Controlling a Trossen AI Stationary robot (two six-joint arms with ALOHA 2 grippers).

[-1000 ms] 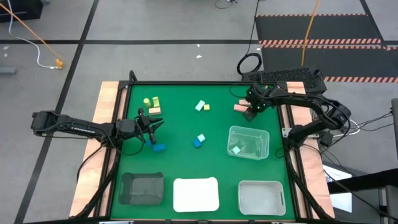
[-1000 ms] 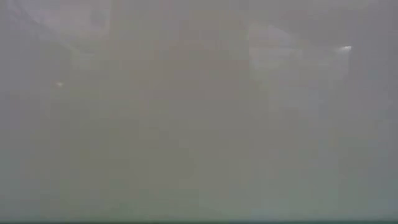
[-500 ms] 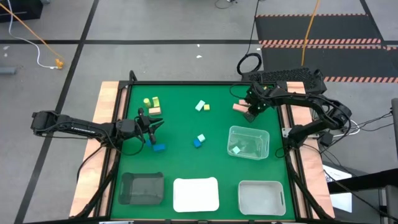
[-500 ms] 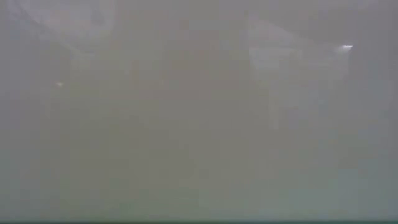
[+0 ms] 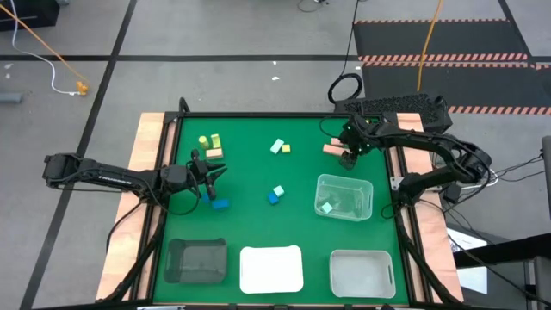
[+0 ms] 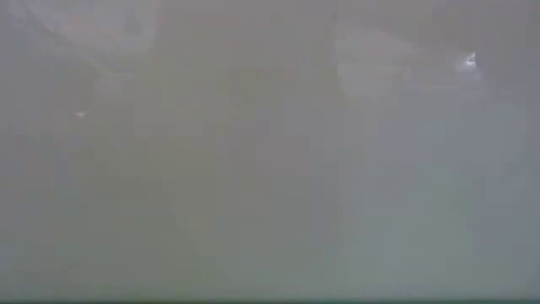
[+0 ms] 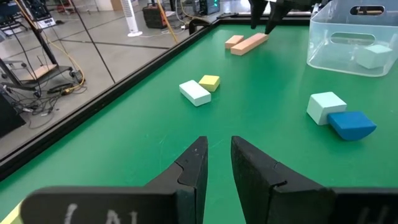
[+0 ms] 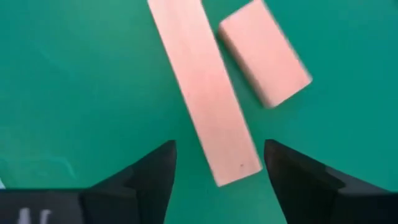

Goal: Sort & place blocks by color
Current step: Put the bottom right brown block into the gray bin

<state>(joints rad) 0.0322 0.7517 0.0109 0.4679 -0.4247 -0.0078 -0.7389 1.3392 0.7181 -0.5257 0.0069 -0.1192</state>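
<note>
Long tan-pink bar [image 8: 205, 99] lies between the right gripper's [image 8: 217, 163] wide-spread fingers; shorter tan-pink block [image 8: 264, 51] at its two o'clock. No writing readable.

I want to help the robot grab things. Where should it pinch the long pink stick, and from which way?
Probably from straight above, pinching the long pink bar across its narrow width near the end that lies between the open right hand fingers. It lies flat on the green mat. Its long sides are straight, and the short pink block sits beside the far end, so the near end has more room.
</note>
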